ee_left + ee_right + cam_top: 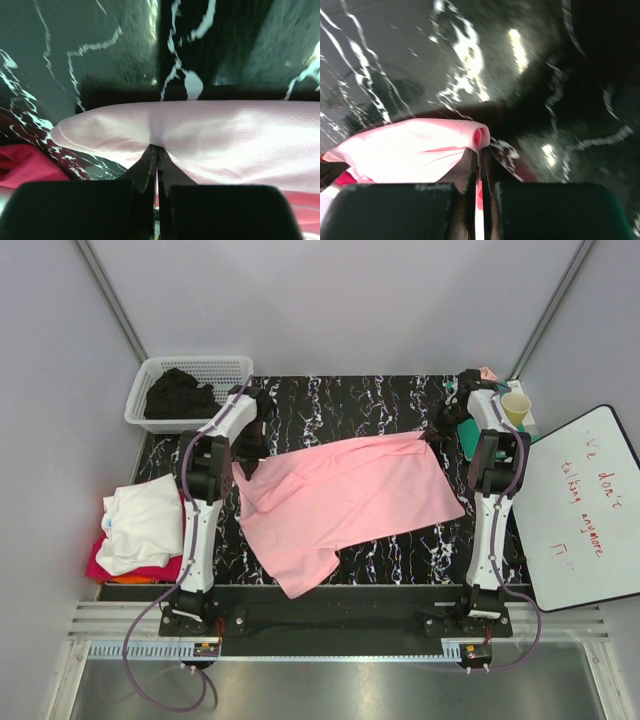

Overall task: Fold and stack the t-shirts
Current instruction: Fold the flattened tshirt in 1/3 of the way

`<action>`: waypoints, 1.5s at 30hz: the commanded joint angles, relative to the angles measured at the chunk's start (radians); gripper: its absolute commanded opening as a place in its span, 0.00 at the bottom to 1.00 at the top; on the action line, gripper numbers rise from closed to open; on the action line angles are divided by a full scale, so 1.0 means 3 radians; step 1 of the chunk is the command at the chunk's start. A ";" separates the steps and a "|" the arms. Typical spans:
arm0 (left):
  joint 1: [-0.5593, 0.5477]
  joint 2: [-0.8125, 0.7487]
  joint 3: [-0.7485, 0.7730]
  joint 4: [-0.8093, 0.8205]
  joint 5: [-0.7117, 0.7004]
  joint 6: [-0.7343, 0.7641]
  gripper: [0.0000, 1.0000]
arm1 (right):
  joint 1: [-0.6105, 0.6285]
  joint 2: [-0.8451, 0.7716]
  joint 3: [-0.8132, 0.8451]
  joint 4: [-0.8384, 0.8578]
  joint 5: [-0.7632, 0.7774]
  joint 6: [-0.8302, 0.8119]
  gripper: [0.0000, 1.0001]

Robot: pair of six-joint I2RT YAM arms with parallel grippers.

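Left wrist view shows the left gripper [156,148] pressed together on a fold of fine-meshed pink t-shirt [210,135]; the right gripper [480,150] likewise pinches a rolled hem. Seen from above, the shirt sprawls rumpled, a slanted rectangle on the black, white-veined marble table [340,395]. Folded white and red shirts [140,525] stack at left; farther back, a white lattice basket [195,362] holds dark cloth [180,395].

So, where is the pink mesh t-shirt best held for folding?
Probably at the two ends of its far edge, from above. The pink mesh t-shirt lies spread flat, and the left gripper and right gripper are shut on that edge, one at each end.
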 commanded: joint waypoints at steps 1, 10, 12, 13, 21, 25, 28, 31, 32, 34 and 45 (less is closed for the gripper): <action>0.0186 0.0165 0.0259 0.0364 -0.0205 -0.0140 0.00 | -0.0087 -0.0294 -0.0266 -0.0109 0.0471 -0.0172 0.00; 0.0273 0.0099 0.0489 0.0583 -0.0001 -0.0124 0.00 | -0.0102 -0.0381 -0.0440 -0.0108 0.0599 -0.0122 0.00; 0.0263 0.0114 0.0484 0.0583 0.0055 -0.0099 0.00 | -0.0102 -0.0442 -0.0558 -0.0109 0.0700 -0.0106 0.00; 0.0258 0.0109 0.0484 0.0583 0.0061 -0.0089 0.00 | -0.0102 -0.0453 -0.0593 -0.0103 0.0711 -0.0116 0.00; 0.0227 -0.0626 0.0295 0.0885 0.0449 -0.0017 0.00 | -0.0102 -0.0600 -0.0742 0.0075 0.0543 -0.0096 0.45; 0.0191 -0.1066 0.0025 0.0962 0.0659 0.0013 0.01 | -0.0102 -0.0841 -0.0824 0.0249 0.0522 -0.0075 0.79; 0.0110 -0.1271 -0.0211 0.0962 0.0659 0.0095 0.26 | -0.0102 -0.0979 -0.0824 0.0290 0.0517 -0.0085 0.88; 0.0002 -0.1404 -0.0431 0.0962 0.0618 0.0202 0.26 | -0.0102 -0.1056 -0.0819 0.0306 0.0471 -0.0091 0.86; -0.0028 -0.1425 -0.0472 0.0967 0.0567 0.0218 0.15 | -0.0102 -0.1066 -0.0819 0.0306 0.0441 -0.0091 0.86; -0.0090 -0.1445 -0.0559 0.0937 0.0384 0.0218 0.00 | -0.0102 -0.1087 -0.0844 0.0316 0.0410 -0.0085 0.86; -0.0162 -0.1073 -0.0585 0.0901 0.0378 0.0305 0.00 | -0.0102 -0.1087 -0.0906 0.0367 0.0287 -0.0080 0.85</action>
